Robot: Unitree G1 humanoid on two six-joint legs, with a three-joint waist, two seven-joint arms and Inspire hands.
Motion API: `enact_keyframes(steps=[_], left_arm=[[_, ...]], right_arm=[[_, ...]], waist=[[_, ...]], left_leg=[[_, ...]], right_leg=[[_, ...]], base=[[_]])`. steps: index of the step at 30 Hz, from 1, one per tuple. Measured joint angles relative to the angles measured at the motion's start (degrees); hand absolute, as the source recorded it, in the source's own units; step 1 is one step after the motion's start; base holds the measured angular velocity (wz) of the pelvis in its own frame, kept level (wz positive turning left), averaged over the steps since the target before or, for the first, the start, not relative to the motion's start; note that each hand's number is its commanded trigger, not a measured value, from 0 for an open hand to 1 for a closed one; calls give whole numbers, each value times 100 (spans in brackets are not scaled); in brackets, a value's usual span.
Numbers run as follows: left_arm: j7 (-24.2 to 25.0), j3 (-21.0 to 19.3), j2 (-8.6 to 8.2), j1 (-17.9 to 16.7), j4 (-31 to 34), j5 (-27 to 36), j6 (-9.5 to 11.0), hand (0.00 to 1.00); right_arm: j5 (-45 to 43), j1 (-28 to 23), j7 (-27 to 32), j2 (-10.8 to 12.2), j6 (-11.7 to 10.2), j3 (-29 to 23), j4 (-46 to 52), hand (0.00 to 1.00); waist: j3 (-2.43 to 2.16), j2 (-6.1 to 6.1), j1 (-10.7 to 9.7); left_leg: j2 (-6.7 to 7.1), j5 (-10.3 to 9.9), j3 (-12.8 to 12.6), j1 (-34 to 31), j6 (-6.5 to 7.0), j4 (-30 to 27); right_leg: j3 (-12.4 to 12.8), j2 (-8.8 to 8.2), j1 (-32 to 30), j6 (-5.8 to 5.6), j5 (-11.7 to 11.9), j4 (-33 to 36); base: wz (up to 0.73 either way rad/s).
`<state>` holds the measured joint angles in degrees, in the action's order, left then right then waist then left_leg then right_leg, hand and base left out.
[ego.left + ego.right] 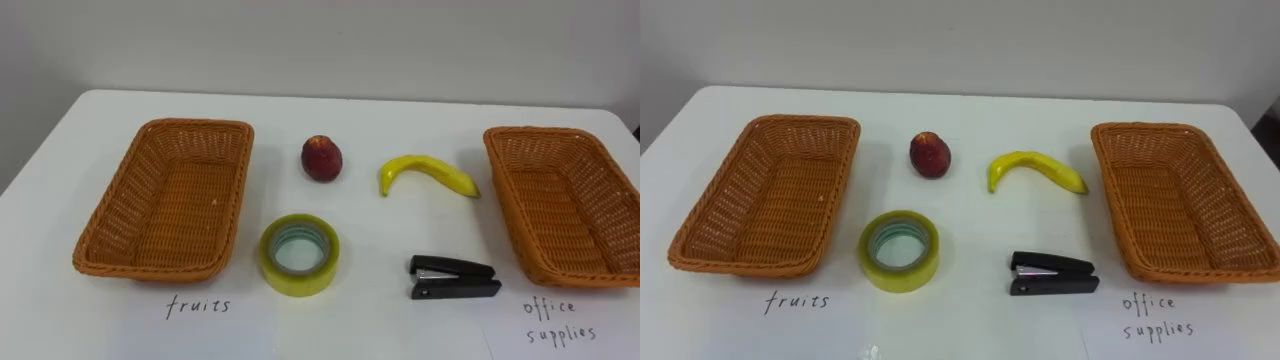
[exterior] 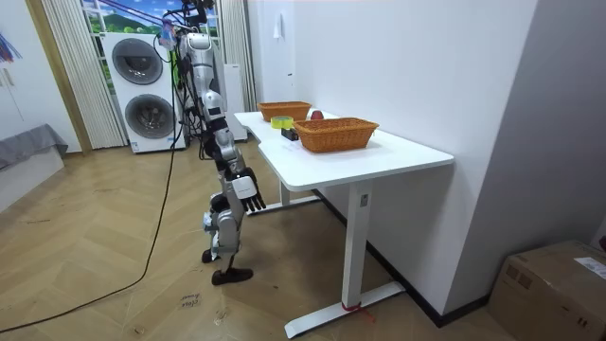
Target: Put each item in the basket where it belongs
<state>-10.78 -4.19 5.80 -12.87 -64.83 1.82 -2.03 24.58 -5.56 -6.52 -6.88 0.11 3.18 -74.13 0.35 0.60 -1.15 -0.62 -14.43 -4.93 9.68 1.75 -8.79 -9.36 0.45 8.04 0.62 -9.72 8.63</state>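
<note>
Robot stands at the long edge of the surface (image 1: 370,215), right hand (image 2: 248,189) hanging low below the top, fingers loose and spread, holding nothing. Nothing sorted, both baskets empty: fruit basket (image 1: 195,124) on robot's left, office basket (image 1: 540,131) on its right. Four items lie between them, all apart. Peach (image 1: 322,158) is in the far row, left of centre, near the fruit basket. Banana (image 1: 425,170) is in the far row, right of centre, long axis running left-right, one tip near the office basket's rim. Tape (image 1: 298,278) is in the near row, flat, hole up, just beside the fruit basket. Stapler (image 1: 452,277) is in the near row, lying crosswise, near the office basket. Banana and tape each sit by the wrong basket and need a carry across. Stapler looks the easiest start: right side, front row, nearest that hand, which must first come up over the edge.
</note>
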Motion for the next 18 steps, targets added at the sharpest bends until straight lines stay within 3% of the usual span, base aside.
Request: enact_keyframes(steps=[18], left_arm=[[-124, -11, 4, 5, 2, -4, -12, 0]], right_arm=[[218, -5, 53, 44, 76, 3, -15, 0]], waist=[[5, 56, 2]], left_leg=[[18, 0, -19, -7, 1, 5]], right_leg=[[77, 7, -5, -4, -4, -48]], base=[[0]])
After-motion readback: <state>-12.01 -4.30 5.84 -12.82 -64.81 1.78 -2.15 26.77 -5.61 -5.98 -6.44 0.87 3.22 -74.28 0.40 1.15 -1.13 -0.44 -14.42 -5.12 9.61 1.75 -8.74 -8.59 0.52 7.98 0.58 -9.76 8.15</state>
